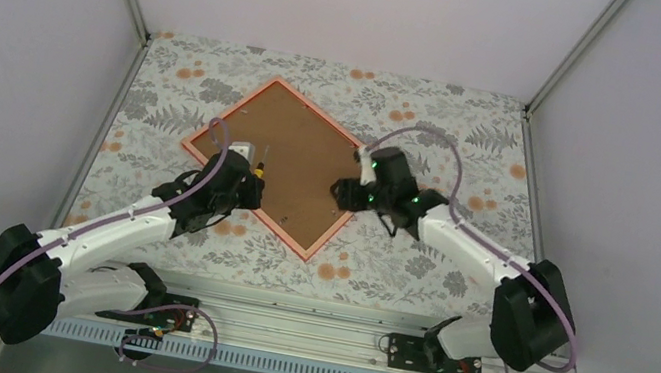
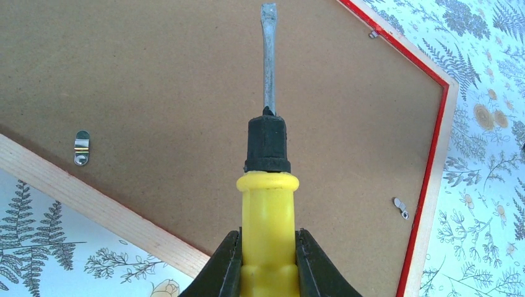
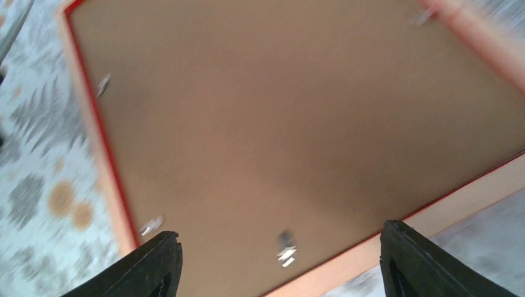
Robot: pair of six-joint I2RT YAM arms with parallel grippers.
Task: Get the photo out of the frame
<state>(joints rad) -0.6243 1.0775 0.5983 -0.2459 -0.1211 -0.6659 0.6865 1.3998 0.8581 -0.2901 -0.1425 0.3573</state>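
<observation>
Lying back-up on the surface [image 1: 394, 268], the frame [image 1: 301, 156] has the left claw [image 2: 267, 238] clamping a screwdriver [image 2: 267, 142] over its 8 o'clock edge, the right claw [image 3: 278, 232] wide open, empty, at 4 o'clock.

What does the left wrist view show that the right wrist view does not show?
Only left wrist: a yellow-handled screwdriver, gripped by the left pincer, its flat blade over the brown back. Only right wrist: the right pincer, open and empty, the picture blurred. Both: the frame lying face down with small metal clips, on the floral cloth.
</observation>
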